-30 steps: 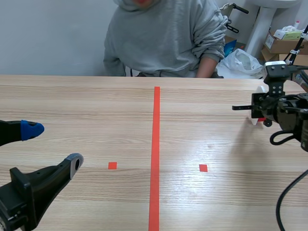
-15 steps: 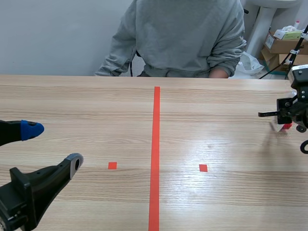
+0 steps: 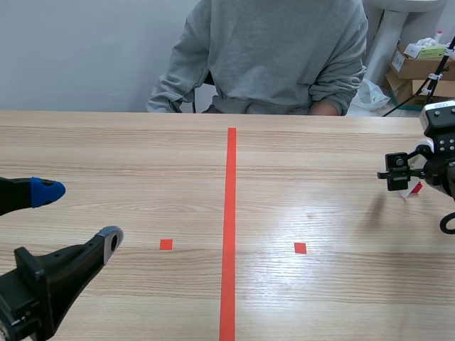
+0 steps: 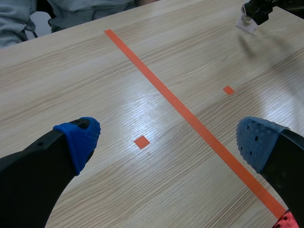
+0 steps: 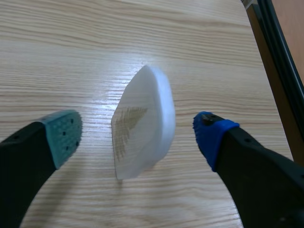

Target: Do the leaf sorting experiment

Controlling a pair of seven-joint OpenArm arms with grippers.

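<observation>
A white translucent block with a dried leaf set in it (image 5: 142, 123) stands tilted on edge on the wooden table, near the right side. My right gripper (image 5: 137, 135) is open around it, with a gap showing between each pad and the block. In the scene view that block (image 3: 412, 189) shows as a small white and red piece just behind the right gripper (image 3: 402, 181). My left gripper (image 3: 78, 217) hangs open over the table's near left, holding nothing. Far ahead of the left gripper (image 4: 169, 141) the block (image 4: 246, 21) is seen too.
A person in a grey sweatshirt (image 3: 277, 57) sits across the table, arms near the far edge. Cardboard boxes (image 3: 419, 64) stand beyond the back right corner. The table's right edge (image 5: 266, 61) runs close beside the block.
My right gripper moved toward the table's right edge, then opened, and the block now stands free between its fingers. The person sat back upright. The left arm kept still.
</observation>
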